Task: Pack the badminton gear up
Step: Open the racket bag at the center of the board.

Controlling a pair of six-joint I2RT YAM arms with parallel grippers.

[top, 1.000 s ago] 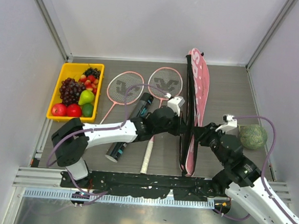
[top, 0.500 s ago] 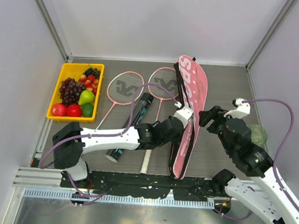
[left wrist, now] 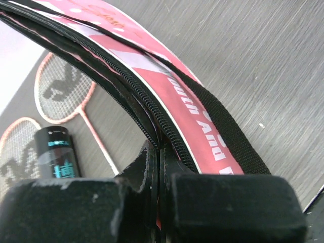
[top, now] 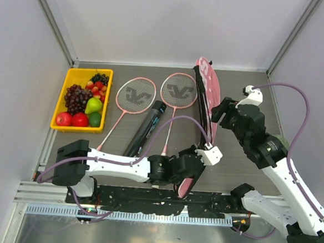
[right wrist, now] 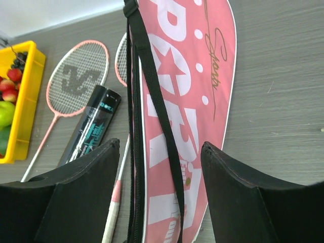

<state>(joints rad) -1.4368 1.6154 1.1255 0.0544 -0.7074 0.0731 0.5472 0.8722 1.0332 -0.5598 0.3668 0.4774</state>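
Observation:
The pink "SPORT" bag [top: 205, 77] stands on its edge, running from the far middle toward the near edge, with its zip [left wrist: 126, 86] open. My left gripper [top: 194, 167] is shut on the bag's zip edge at its narrow near end [left wrist: 161, 167]. My right gripper [top: 219, 115] hangs open above the bag's middle [right wrist: 161, 144], with the black strap [right wrist: 157, 101] below the gap and nothing held. Two pink-framed rackets [top: 136, 94] [top: 179, 90] lie left of the bag. The dark tube [top: 145, 128] lies between their shafts.
A yellow tray [top: 64, 89] of fruit sits at the far left, also seen as the tray [right wrist: 30, 91] in the right wrist view. A bit of the green netted ball [top: 283, 142] shows behind my right arm. Walls close in the table on three sides.
My right gripper opened, let go of the bag and moved up and away from the near edge. My left gripper dragged the bag's narrow end toward the near edge.

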